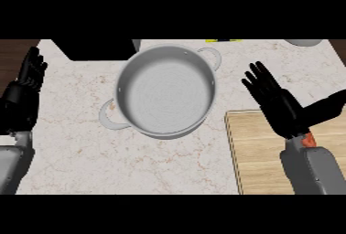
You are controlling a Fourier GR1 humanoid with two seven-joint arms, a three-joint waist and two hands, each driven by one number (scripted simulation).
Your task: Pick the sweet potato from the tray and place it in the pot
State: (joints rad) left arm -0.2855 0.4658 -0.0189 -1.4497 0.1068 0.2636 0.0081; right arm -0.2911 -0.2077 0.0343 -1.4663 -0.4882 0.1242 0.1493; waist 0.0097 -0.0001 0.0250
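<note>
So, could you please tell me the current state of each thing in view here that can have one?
pot: upright on the counter, nothing inside.
tray: flat on the counter, right of the pot.
sweet potato: mostly hidden behind the right wrist, over the tray.
right hand: open, fingers straight, holding nothing.
left hand: open, resting at the left edge.

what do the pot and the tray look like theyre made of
The pot looks like brushed metal: grey, soft sheen, faint rings across its floor. The tray looks like pale wood with a matte finish and lengthwise grain lines, though it could be a wood-look surface.
</note>
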